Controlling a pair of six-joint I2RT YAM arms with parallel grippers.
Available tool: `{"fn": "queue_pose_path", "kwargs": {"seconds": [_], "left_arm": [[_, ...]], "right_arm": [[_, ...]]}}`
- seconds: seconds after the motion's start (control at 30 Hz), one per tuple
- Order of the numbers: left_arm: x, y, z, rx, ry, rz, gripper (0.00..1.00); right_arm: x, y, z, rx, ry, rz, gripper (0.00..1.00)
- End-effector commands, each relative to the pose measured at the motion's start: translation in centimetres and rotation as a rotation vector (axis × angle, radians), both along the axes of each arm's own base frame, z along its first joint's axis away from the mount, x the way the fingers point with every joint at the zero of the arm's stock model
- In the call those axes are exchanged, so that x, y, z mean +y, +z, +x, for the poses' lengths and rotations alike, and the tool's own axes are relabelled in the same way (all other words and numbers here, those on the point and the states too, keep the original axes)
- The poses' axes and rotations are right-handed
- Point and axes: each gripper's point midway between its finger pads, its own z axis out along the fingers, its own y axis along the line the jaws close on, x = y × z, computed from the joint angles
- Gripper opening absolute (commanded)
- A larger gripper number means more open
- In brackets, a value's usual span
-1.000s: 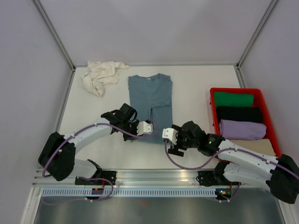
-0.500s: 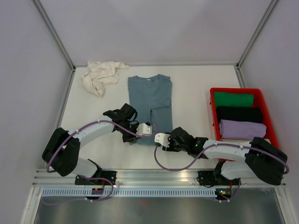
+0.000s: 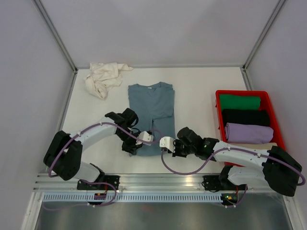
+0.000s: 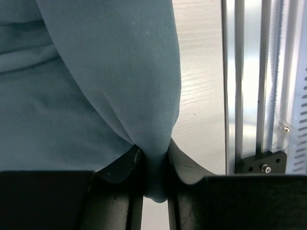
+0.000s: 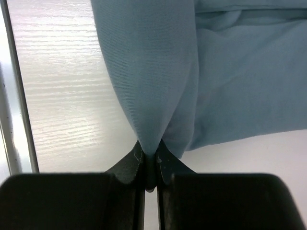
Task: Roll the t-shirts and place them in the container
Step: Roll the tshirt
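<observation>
A slate-blue t-shirt, folded into a long strip, lies on the white table with its collar at the far end. My left gripper is shut on the near left corner of the blue t-shirt; cloth is pinched between its fingers. My right gripper is shut on the near right corner of the blue t-shirt, whose fabric rises from the jaws as a tented fold. A cream-white t-shirt lies crumpled at the far left.
A red bin at the right holds rolled green, black and lilac shirts. Metal rails run along the near edge, close behind both grippers. Grey walls enclose the table on three sides.
The right gripper moved left to the shirt's near right corner and shut on it. Both grippers then drew the hem nearer, and the blue shirt slid slightly left and toward me.
</observation>
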Motion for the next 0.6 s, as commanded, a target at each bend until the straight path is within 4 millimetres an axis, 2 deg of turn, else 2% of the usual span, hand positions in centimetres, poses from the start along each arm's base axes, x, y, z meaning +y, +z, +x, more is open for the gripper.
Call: {"fn": "queue_pose_path", "kwargs": {"seconds": [0.0, 0.03, 0.07, 0.1, 0.13, 0.2, 0.23, 0.37, 0.4, 0.43, 0.47, 0.57], "left_arm": [[-0.2, 0.6, -0.7, 0.07, -0.06, -0.054, 0.28], [0.2, 0.4, 0.0, 0.085, -0.028, -0.047, 0.3], [0.0, 0.7, 1.0, 0.073, -0.015, -0.055, 0.34], [-0.1, 0.9, 1.5, 0.074, 0.003, -0.058, 0.44], [0.1, 1.1, 2.3, 0.07, 0.034, -0.062, 0.5], [-0.4, 1.8, 3.6, 0.056, 0.074, -0.085, 0.56], [-0.3, 2.1, 4.0, 0.045, 0.085, -0.092, 0.58], [-0.4, 2.9, 3.9, 0.005, 0.121, -0.123, 0.65], [-0.7, 3.7, 3.9, -0.02, 0.137, -0.15, 0.74], [-0.6, 3.8, 3.7, -0.021, 0.144, -0.155, 0.75], [-0.4, 3.4, 3.0, -0.003, 0.153, -0.158, 0.76], [-0.4, 2.2, 3.1, -0.015, 0.19, -0.157, 0.77]], "right_arm": [[1.2, 1.4, -1.3, 0.147, 0.061, 0.109, 0.0], [1.0, 0.8, -0.7, 0.175, 0.036, 0.097, 0.0], [1.2, 1.1, -0.4, 0.198, 0.041, 0.094, 0.0], [1.2, 1.0, -0.3, 0.227, 0.04, 0.086, 0.0], [0.9, 0.1, 0.2, 0.282, 0.027, 0.076, 0.0], [1.1, 0.3, 1.1, 0.319, 0.002, 0.078, 0.0], [0.8, -0.2, 1.7, 0.359, -0.025, 0.077, 0.0], [1.1, 0.1, 3.0, 0.396, -0.067, 0.101, 0.0], [1.1, 0.1, 3.2, 0.398, -0.074, 0.105, 0.0], [1.0, 0.0, 3.2, 0.405, -0.083, 0.107, 0.0], [1.0, 0.0, 3.4, 0.404, -0.086, 0.113, 0.0], [0.9, 0.0, 3.5, 0.422, -0.09, 0.12, 0.0]]}}
